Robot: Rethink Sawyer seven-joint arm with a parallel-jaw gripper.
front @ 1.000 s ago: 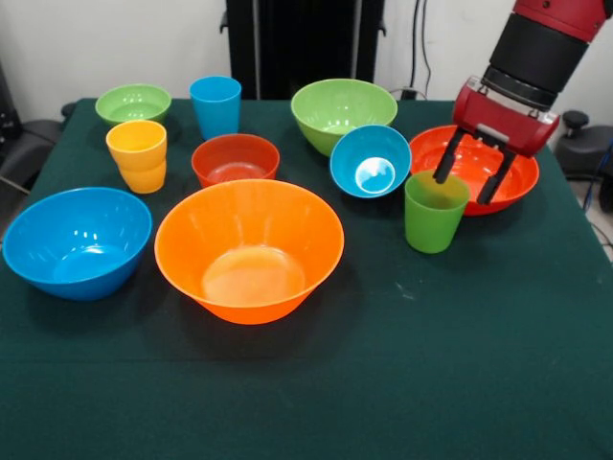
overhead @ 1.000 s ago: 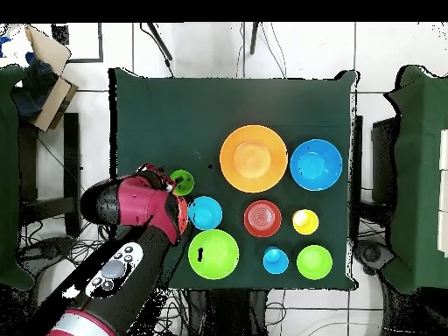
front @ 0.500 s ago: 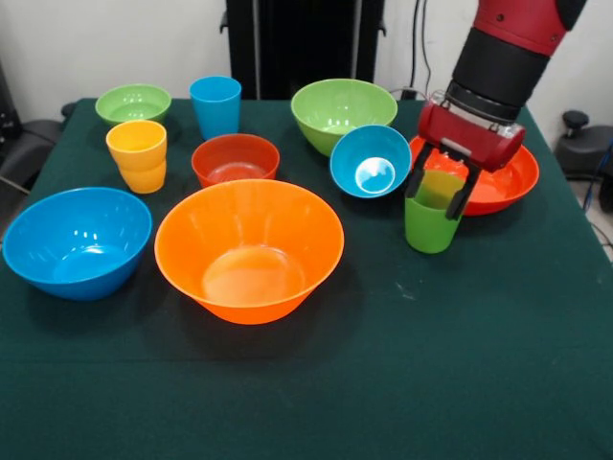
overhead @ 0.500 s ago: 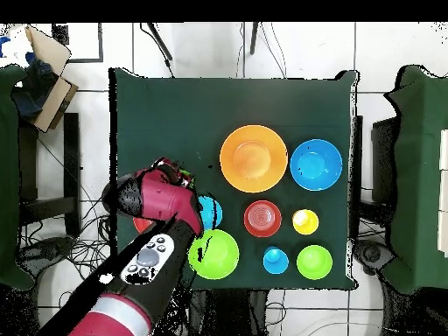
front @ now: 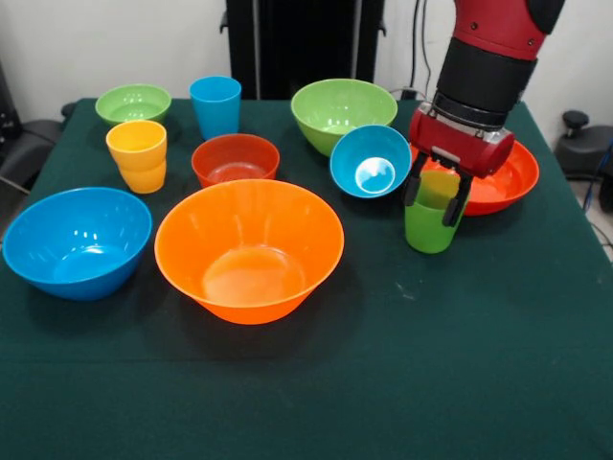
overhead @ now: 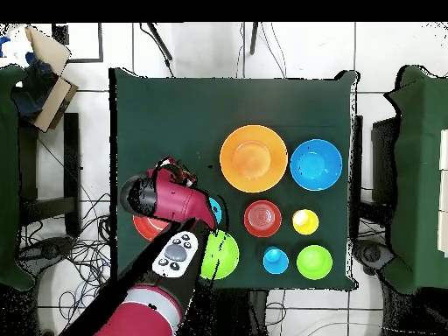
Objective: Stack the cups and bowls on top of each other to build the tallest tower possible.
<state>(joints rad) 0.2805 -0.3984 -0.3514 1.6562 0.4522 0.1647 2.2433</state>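
A green cup (front: 428,228) stands upright on the green cloth, in front of a wide red-orange bowl (front: 506,180). My gripper (front: 432,198) has come down over it. Its two black fingers (front: 413,185) stand one on each side of the cup's upper part, open. A small blue bowl (front: 370,161) sits tilted just left of the cup. In the overhead view my arm (overhead: 166,197) hides the cup. Each cup and bowl stands singly; no tower shows.
A big orange bowl (front: 249,251) and big blue bowl (front: 77,240) sit at the front. A red bowl (front: 235,158), yellow-orange cup (front: 137,155), blue cup (front: 215,105), small green bowl (front: 133,103) and larger green bowl (front: 343,113) sit behind them.
My gripper has moved left from over the red-orange bowl and come down, so its fingers now straddle the green cup. The cups and bowls have not moved.
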